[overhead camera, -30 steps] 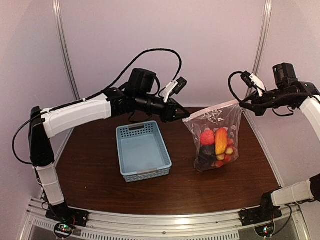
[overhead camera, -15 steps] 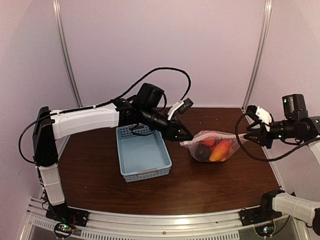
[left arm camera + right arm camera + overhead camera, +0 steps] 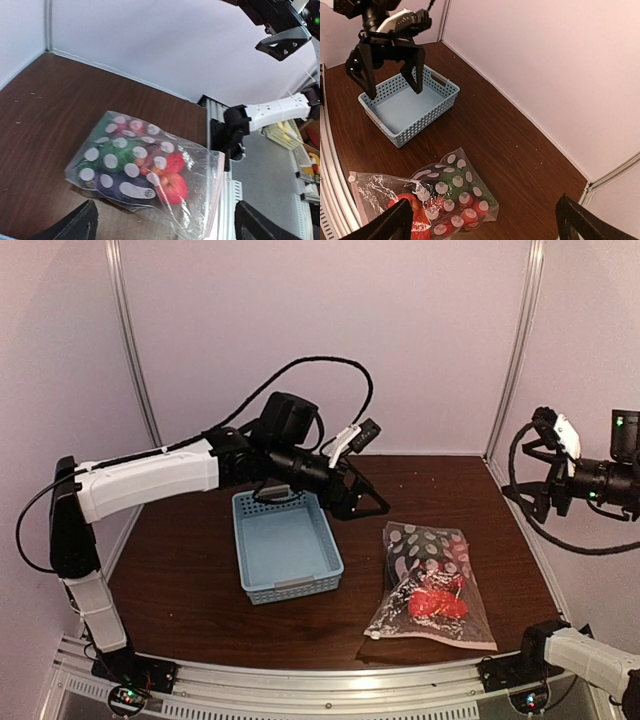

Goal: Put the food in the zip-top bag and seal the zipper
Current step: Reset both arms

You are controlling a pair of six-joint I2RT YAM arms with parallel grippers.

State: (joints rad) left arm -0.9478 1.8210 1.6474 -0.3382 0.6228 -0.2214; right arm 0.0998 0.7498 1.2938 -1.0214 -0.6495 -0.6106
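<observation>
The zip-top bag (image 3: 430,585) lies flat on the table near its front right, clear with white dots. The food shows through it: red pieces (image 3: 172,185), a green one (image 3: 107,150) and a dark purple one (image 3: 112,182). The zipper (image 3: 216,200) runs along the bag's mouth edge, toward the table's front; I cannot tell whether it is pressed shut. My left gripper (image 3: 366,508) hangs open above the table, left of and behind the bag, holding nothing. My right gripper (image 3: 540,483) is open in the air at the far right, well above the bag (image 3: 437,200).
A light-blue perforated basket (image 3: 286,543) stands left of the bag, below the left arm, and holds nothing. The bag's near end lies close to the table's front edge (image 3: 330,665). Pale walls close in the back and sides.
The bag hung stretched between both grippers, came down to the table, and both grippers let go and opened. It now lies flat. The left gripper drew back and the right one rose.
</observation>
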